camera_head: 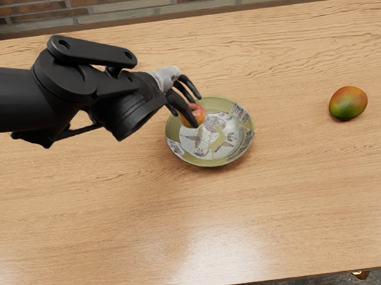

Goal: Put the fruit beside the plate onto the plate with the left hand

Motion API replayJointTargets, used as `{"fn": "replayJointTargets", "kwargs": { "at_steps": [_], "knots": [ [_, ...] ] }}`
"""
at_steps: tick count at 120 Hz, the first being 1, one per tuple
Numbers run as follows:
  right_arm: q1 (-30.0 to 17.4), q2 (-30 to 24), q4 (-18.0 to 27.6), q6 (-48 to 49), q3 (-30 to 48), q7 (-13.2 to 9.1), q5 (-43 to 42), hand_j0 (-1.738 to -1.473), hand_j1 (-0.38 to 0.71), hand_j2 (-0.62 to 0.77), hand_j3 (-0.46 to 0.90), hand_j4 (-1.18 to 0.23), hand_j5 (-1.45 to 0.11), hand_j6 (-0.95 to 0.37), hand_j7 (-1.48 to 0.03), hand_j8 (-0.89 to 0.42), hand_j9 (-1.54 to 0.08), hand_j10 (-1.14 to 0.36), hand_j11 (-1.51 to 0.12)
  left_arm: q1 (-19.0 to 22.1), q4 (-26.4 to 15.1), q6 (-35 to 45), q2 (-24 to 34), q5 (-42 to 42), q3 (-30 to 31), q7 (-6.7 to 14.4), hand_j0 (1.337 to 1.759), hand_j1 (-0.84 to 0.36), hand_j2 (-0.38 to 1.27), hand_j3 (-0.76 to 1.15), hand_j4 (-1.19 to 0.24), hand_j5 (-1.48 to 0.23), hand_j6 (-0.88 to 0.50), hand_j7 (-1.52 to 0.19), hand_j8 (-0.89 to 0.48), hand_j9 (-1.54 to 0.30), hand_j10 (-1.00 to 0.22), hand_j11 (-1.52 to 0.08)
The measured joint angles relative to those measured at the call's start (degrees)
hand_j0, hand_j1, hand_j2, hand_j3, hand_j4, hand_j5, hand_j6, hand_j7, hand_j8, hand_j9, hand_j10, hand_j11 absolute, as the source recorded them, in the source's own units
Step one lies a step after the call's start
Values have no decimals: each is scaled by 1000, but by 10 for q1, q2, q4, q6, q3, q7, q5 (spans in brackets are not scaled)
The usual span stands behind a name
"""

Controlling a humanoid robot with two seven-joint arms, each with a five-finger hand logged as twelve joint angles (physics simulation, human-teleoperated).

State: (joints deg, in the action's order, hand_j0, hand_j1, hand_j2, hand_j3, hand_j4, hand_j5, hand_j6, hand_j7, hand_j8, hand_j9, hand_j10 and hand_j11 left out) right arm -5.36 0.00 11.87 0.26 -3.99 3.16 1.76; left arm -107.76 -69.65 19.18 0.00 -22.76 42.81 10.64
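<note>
Head view: left hand (pixel 180 95) clasps one small fruit (pixel 197 114) over one plate (pixel 219 141); one mango (pixel 347 102) apart.

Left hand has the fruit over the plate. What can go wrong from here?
1. The fruit is at the plate's upper-left rim, not its middle; released there, it may roll off onto the table.
2. The left hand's fingers curl close to that rim; pulling back could nudge or tip the plate.

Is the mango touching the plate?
Apart. The head view shows bare table between the mango and the plate. The left hand curls around a small red fruit at the plate's left rim.
</note>
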Motion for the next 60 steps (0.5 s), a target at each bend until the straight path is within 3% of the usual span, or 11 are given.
{"fn": "replayJointTargets", "kwargs": {
  "at_steps": [21, 40, 60],
  "knots": [
    [0, 0, 0, 0, 0, 0, 0, -1658, -322, -5, 0, -22, -29, -22, -29, -22, -29, -22, -29, 8, 0, -1, 0, 0, -4, -1, 1658, -2, 258, 0, -341, -471, -247, -463, -255, -457, -348, -457],
    [0, 0, 0, 0, 0, 0, 0, -1658, -322, -5, 0, -22, -29, -22, -29, -22, -29, -22, -29, 7, -5, -19, 0, -1, -19, -1, 1658, 187, 119, 0, -157, -217, -114, -213, -118, -211, -161, -210],
    [0, 0, 0, 0, 0, 0, 0, -1658, -322, -4, 0, -22, -29, -22, -29, -22, -29, -22, -29, -8, -65, -279, 274, -4, -35, 6, 1658, 277, 52, 0, -69, -96, -50, -94, -52, -93, -71, -93]
  ]
}}
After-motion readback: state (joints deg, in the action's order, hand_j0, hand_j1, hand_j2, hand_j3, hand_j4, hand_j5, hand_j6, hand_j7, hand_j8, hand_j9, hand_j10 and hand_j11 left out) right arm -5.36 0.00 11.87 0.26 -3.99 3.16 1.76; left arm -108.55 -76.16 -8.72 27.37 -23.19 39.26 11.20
